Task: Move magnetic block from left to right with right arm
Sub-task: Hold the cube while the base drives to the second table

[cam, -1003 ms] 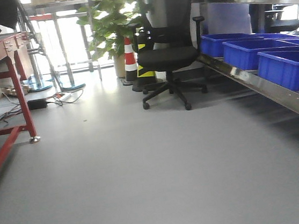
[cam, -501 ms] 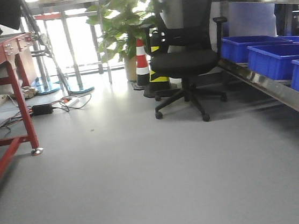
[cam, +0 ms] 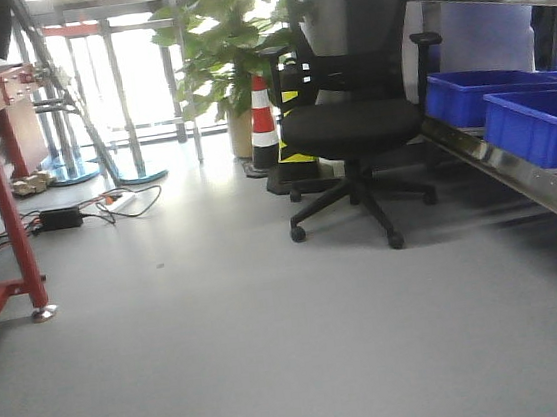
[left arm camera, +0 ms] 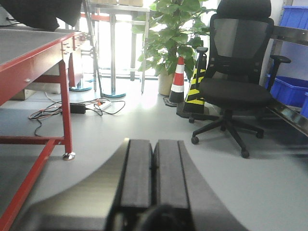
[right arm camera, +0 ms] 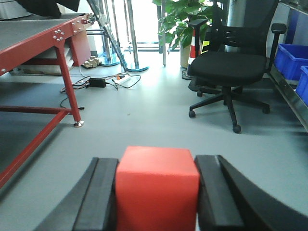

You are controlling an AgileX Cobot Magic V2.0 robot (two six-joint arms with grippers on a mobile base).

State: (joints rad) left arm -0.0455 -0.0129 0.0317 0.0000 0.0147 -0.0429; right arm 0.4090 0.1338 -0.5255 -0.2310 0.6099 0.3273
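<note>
The small plain red cube point(right arm camera: 157, 192), which is the magnetic block, sits right inside the right tool point(right arm camera: 155, 166). One dark finger point(right arm camera: 98, 192) presses on its left side and the other presses on its right side. So the tool is clamped on the block, and the block fills the whole gap. A flat face of the block looks back at the wrist camera. It is a cube, so no side is longer than another, and there is no long way to line up.

The left tool point(left arm camera: 153, 154) holds nothing. Its two dark pads are squeezed flat together. The block does not show in the left wrist view at all. The right arm is the one that has it, as the task wants.

Ahead of the block there is only grey floor point(right arm camera: 144, 120), with a black office chair point(right arm camera: 231, 67) farther off. The red-framed surface with a dark top point(right arm camera: 43, 42) lies off to the left in the right wrist view, well apart from the block. I think the carrying part is under way. The next move is to keep carrying the block forward, past that surface. The spot to set it down does not show in any view.
</note>
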